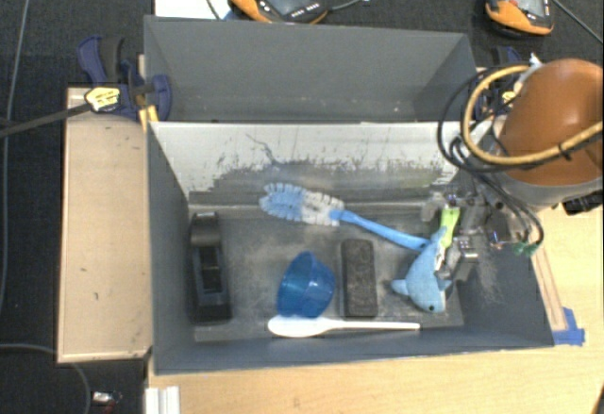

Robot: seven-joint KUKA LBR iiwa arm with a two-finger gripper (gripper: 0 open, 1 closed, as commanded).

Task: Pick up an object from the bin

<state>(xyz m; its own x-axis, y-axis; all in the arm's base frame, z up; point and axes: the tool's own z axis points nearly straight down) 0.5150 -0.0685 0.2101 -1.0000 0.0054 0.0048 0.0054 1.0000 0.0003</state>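
At the right end of the grey metal bin (311, 73), the arm's pincer (456, 259) hangs low, just beside a soft blue dolphin-shaped toy (423, 284). The toy lies on the side toward the bin's middle. Its long axis slants from the near wall up toward the pincer. Whether the pincer is released or clenched cannot be told.
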